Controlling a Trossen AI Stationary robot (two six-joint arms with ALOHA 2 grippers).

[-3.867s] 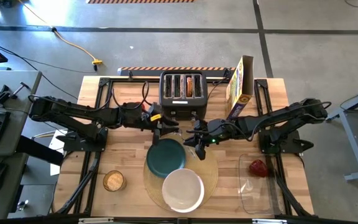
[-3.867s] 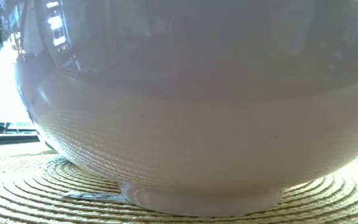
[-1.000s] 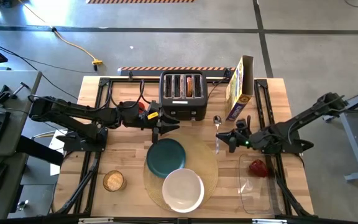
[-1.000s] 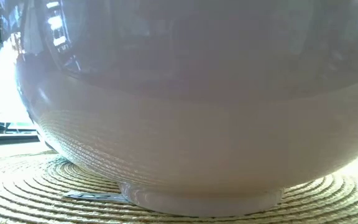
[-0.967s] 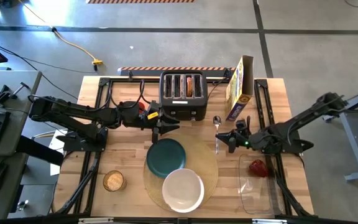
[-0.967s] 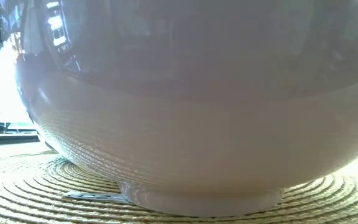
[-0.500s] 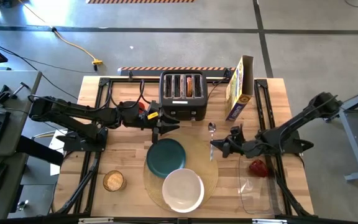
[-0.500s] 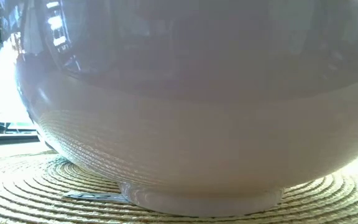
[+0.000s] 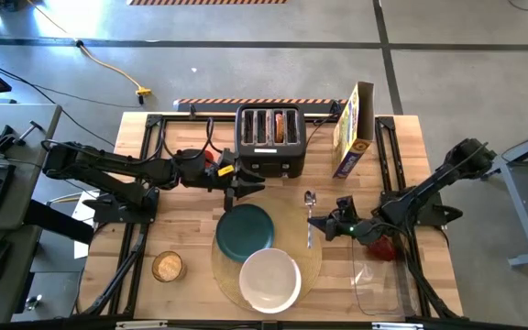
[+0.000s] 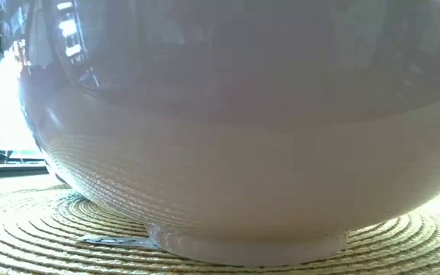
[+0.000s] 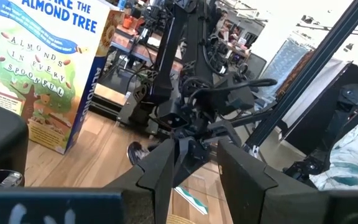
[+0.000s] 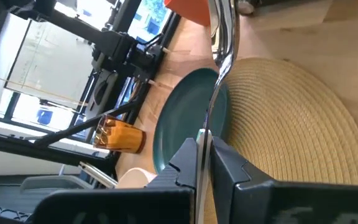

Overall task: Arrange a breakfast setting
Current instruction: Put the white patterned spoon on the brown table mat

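One spoon (image 9: 309,213), pinched by its handle in the right gripper (image 9: 326,229), hangs over the far-right rim of the one placemat (image 9: 312,266) at the worktop's near-middle. One teal plate (image 9: 246,231) and one white bowl (image 9: 269,280) sit on the mat. One bagel half (image 9: 168,267) lies near the left edge. The left gripper (image 9: 247,191) waits by the toaster (image 9: 269,139), jaws spread. Only the right wrist view shows the pinch; the low view shows just bowl and mat.

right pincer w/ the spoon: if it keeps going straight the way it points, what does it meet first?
Probably the dark teal plate. The right pincer, shut on the spoon, points across the placemat toward the plate; the spoon would likely meet it first. Height over the mat is unclear.
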